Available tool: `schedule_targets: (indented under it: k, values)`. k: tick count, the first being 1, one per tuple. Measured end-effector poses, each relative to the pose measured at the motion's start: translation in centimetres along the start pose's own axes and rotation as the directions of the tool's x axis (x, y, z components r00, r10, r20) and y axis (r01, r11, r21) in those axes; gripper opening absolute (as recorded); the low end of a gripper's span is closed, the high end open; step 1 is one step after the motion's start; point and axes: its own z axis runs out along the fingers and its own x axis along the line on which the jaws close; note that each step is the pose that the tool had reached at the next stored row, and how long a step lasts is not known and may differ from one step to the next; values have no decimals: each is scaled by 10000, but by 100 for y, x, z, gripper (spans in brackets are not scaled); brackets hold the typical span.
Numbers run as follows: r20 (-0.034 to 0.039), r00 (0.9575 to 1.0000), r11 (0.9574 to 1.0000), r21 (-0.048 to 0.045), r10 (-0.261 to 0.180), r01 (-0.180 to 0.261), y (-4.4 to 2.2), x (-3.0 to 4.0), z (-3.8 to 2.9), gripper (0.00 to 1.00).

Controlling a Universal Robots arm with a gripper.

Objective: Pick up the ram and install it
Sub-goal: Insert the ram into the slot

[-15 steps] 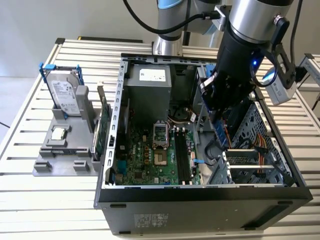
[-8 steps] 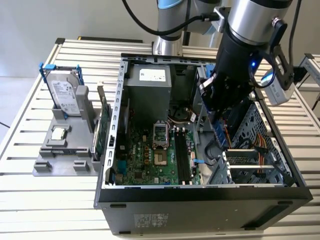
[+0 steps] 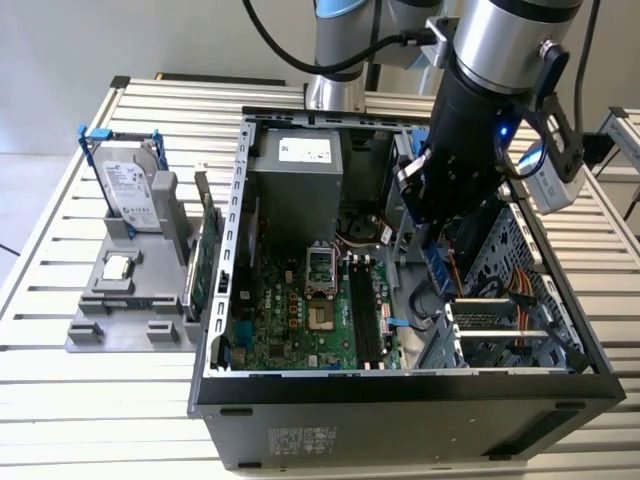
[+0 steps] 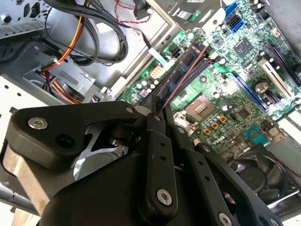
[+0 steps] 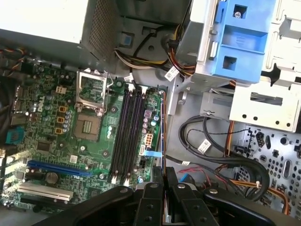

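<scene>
My gripper [image 3: 432, 240] hangs inside the open computer case [image 3: 240, 250], shut on the ram [image 3: 438, 270], a thin bluish stick that points down from the fingers. In the second wrist view the ram [image 4: 181, 70] runs out edge-on from the gripper [image 4: 159, 107] over the green motherboard [image 4: 235, 94]. In the first wrist view the ram [image 5: 162, 132] is a thin line rising from the gripper [image 5: 163, 178]. It lies beside the black memory slots [image 5: 127, 136], above the board's edge and apart from the slots. The slots [image 3: 362, 312] hold nothing.
A grey fixture [image 3: 85, 330] on the exterior view's left holds a hard drive [image 3: 130, 185], a small silver chip [image 3: 117, 267] and a green card [image 3: 205, 260]. Inside the case are the power supply [image 3: 295, 165], the processor socket [image 5: 89, 125], a blue drive bracket [image 5: 240, 40] and loose cables [image 5: 221, 160].
</scene>
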Motion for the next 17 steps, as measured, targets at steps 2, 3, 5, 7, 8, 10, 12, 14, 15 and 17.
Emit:
schedule_targets:
  k: [2,3,5,7,8,10,12,14,15,17]
  values:
    - [0,10000,10000,-1,0,0,4,0,9,0]
    - [0,10000,10000,-1,0,0,6,0,13,0]
    - [0,10000,10000,-1,0,0,9,-1,21,0]
    - [0,10000,10000,-1,0,0,13,-1,29,0]
    - [0,10000,10000,-1,0,0,15,-1,33,0]
    - [0,10000,10000,0,-1,1,18,-1,41,0]
    - [-1,10000,10000,1,0,0,20,-1,50,0]
    - [0,10000,10000,0,0,0,21,-1,59,0]
    - [0,10000,10000,0,0,0,21,-1,63,0]
    - [0,10000,10000,0,0,0,22,-1,72,0]
